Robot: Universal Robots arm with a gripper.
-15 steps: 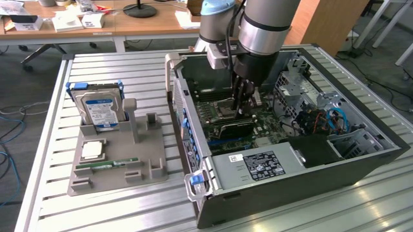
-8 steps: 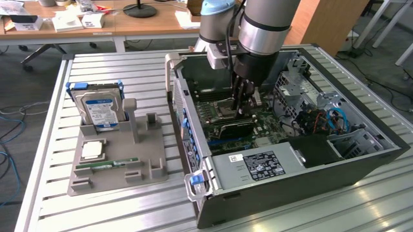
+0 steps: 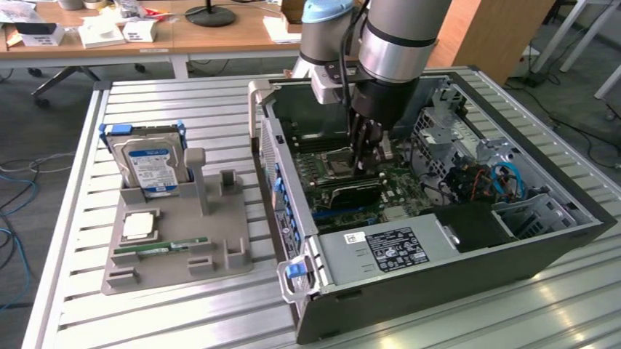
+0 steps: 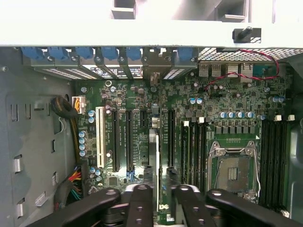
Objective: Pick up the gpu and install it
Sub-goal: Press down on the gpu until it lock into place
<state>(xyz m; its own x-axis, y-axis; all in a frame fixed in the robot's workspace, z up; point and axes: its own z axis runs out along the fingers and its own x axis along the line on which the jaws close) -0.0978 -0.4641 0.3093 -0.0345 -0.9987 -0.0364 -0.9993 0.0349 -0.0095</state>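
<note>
The gpu [image 3: 354, 193] [image 4: 157, 165] is seen standing edge-on on the motherboard [image 4: 227, 109] inside the open computer case [image 3: 543, 240]. The end effector [image 3: 367, 156] [image 4: 160, 194] is positioned directly over it. Whether the card is gripped cannot be told.

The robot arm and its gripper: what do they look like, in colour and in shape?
The arm is a thick round tube, silver-grey, with a light blue cap on one joint. Its wrist end is black. The gripper is black too, built of flat jointed bars with round screw heads.
</note>
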